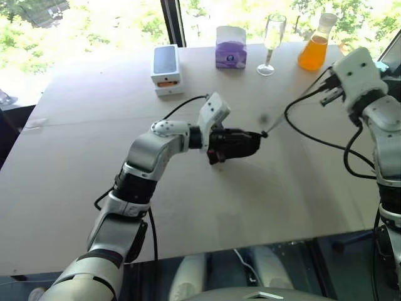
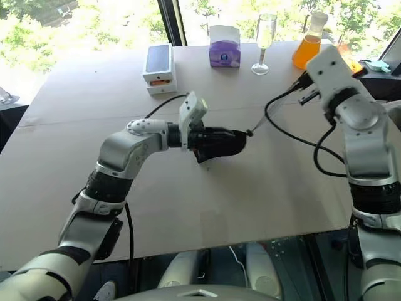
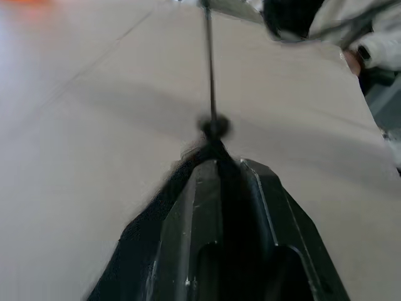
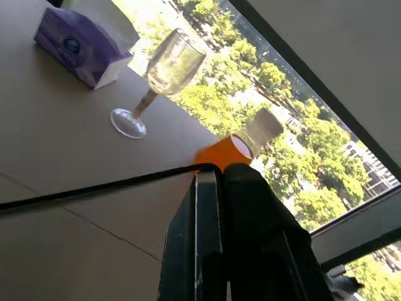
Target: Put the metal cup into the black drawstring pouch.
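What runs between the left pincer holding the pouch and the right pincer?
The pouch's thin black cord, pulled taut from the black drawstring pouch in the left pincer up to the right pincer; the head views show it.

A pale tan bench [image 1: 75, 157] spans most of the frame. Along its far edge, from upper centre-left to upper right, stand a white box with a phone pictured on top [image 1: 166, 69], a purple tissue box [image 1: 230, 47], a clear stemmed wine glass [image 1: 272, 44], and a flask of orange liquid [image 1: 316, 45]. Sunlit green trees [image 1: 94, 25] show through the window behind.
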{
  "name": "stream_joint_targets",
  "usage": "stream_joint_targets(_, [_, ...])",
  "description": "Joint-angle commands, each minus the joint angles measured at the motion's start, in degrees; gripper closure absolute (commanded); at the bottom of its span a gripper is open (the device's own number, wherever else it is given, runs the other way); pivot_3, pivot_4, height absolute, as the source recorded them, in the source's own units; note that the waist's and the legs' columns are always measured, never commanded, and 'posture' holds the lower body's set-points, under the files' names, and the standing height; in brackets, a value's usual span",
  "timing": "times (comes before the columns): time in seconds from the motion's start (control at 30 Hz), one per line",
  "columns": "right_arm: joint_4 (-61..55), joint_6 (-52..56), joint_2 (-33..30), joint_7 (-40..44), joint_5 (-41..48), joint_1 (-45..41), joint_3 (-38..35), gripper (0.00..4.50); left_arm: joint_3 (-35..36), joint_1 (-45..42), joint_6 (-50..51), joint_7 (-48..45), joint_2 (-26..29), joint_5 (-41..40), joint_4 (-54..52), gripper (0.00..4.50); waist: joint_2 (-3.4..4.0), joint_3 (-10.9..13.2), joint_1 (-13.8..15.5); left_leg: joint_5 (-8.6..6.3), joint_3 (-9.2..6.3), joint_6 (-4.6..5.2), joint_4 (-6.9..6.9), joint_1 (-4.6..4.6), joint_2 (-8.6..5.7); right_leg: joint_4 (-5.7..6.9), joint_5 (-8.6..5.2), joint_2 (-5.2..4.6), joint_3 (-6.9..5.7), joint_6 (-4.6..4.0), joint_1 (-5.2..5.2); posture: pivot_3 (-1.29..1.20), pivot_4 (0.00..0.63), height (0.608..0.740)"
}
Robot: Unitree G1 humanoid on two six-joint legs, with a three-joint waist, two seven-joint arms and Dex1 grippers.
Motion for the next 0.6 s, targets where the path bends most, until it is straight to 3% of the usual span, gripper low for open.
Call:
stream_joint_targets(0.03, [0.19,-1.35,-0.49,-1.11,0.31,4.51,-3.43,4.5,-0.79,0.61,-0.28,-0.37,1.42,1.74,-0.45,4.45,-0.01,0.0,0.16,0.0,-0.03,0.0,0.0,-0.02,0.01,-0.02,0.0,0.01,0.0,0.0,0.0,0.0,0.15,0.74])
stream_joint_targets(0.3, [-4.66,-1.36,4.07,3.84,5.67,13.28,-0.39,4.5,1.93,-0.74,-3.61,2.88,-2.6,2.44,1.46,4.45,0.02,0.0,-0.23,-0.13,0.09,0.24,0.14,0.04,0.01,0.22,0.0,0.04,0.02,0.0,0.0,0.0,0.15,0.74])
stream_joint_targets(0.5, [-15.51,3.27,6.85,9.32,12.13,15.57,3.43,4.5,3.65,-0.47,-3.65,3.68,-3.58,1.68,1.59,4.45,0.04,0.0,-0.26,-0.13,0.05,0.24,0.15,0.04,0.07,0.22,0.0,0.09,0.02,0.0,-0.01,0.0,0.15,0.74])
stream_joint_targets(0.6, [-25.68,10.8,10.75,14.01,22.37,16.27,7.97,4.5,4.76,-0.25,-3.55,5.37,-4.29,1.62,2.17,4.45,0.04,0.0,-0.1,-0.13,0.03,0.24,0.18,0.02,0.05,0.21,0.0,0.07,0.02,0.0,0.0,0.0,0.15,0.74])
